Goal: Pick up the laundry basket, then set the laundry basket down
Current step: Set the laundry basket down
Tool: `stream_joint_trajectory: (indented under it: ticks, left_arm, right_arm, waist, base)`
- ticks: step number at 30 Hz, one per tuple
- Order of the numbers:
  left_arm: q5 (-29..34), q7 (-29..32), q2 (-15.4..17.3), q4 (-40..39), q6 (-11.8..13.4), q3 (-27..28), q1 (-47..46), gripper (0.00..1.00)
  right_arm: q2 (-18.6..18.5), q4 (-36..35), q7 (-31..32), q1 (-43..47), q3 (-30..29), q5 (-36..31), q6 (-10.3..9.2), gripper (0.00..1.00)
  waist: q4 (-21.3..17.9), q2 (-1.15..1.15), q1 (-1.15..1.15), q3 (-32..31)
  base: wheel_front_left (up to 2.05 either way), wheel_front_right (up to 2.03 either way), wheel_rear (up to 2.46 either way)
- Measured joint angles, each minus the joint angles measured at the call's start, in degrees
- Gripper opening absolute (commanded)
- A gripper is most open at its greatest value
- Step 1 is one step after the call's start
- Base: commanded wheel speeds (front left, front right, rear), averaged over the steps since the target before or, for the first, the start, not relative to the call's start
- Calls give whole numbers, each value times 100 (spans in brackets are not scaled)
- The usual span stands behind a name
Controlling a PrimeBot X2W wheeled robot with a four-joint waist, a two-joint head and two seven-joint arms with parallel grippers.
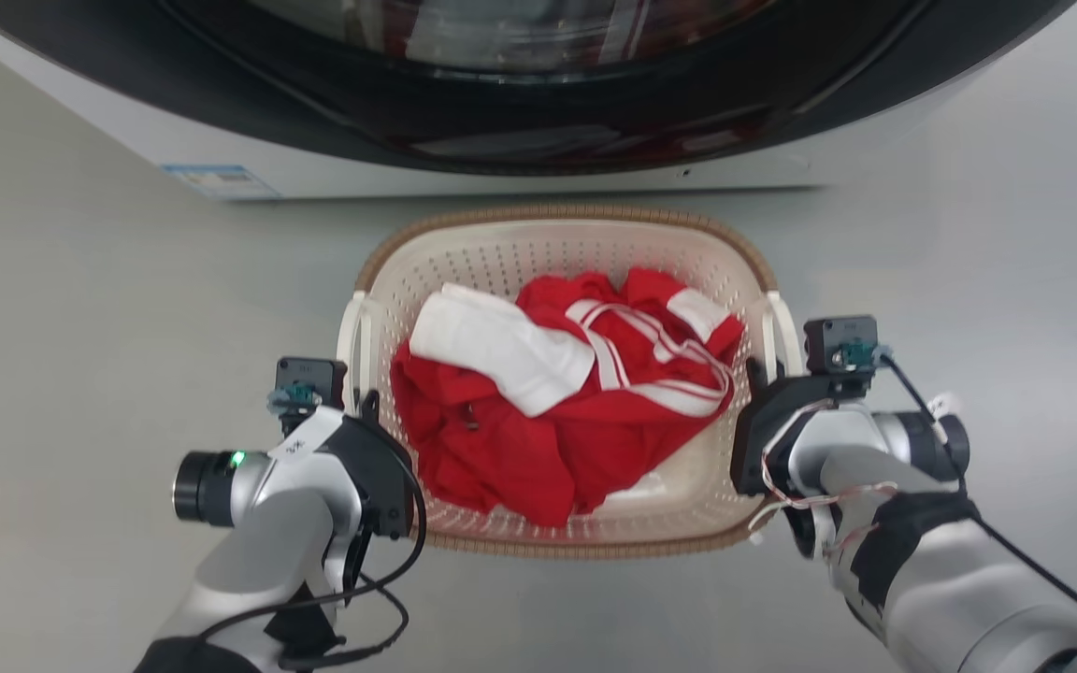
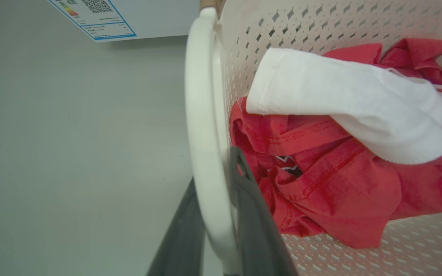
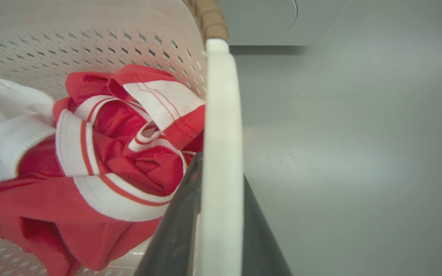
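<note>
Left gripper [image 2: 215,168]: two long dark fingers clamped either side of the white plastic left handle [image 2: 202,134] of the laundry basket [image 1: 548,257], a cream-white perforated plastic tub with a brown woven-look rim. Right gripper [image 3: 221,168]: likewise clenched on the white right handle [image 3: 223,115] at the basket's opposite side. Contents of the basket: a crumpled red garment with white striped trim [image 1: 538,449], with a white knit cloth [image 1: 496,350] lying over it. Basket location: on or just above the grey floor [image 1: 80,374]; which one cannot be told. Status, as judged: both grasps made; lift not confirmed; setting down outstanding. Beyond the basket: a white washing machine with a dark round door [image 1: 538,112]. Writing: a blue-bordered label [image 2: 98,19] on the machine's front, to the basket's far left, carries a QR code and coloured bars, its text too small to read.
</note>
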Motion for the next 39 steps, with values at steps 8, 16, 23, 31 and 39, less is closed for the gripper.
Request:
stream_joint_trajectory:
  ticks: [8, 16, 23, 31, 39]
  left_arm:
    - [51, -63, 1, -65, 19, -33, -597, 0]
    - [52, -163, -20, -38, 24, -63, -787, 0]
    - [52, -285, -33, 14, 15, -70, -923, 0]
    - [92, -421, -41, 59, 14, -77, -1035, 0]
    - [92, -564, -40, 112, 9, -77, -1137, 31]
  right_arm:
    - [-16, 226, -129, -735, -18, -175, 0, 0]
    - [-27, 324, -312, -943, -9, -241, 1, 0]
    - [-27, 347, -427, -1005, -5, -266, 1, 0]
    - [-40, 343, -527, -1048, -9, -266, 0, 0]
    - [-48, 354, -602, -1127, 37, -333, 1, 48]
  waist:
    - [151, 0, 0, 766]
    - [286, 0, 0, 1345]
    - [394, 0, 0, 1577]
    - [419, -1, -1, 1633]
    - [419, -1, -1, 1638]
  base:
    - [0, 0, 0]
    - [0, 0, 0]
    - [0, 0, 0]
    - [0, 0, 0]
    - [0, 0, 0]
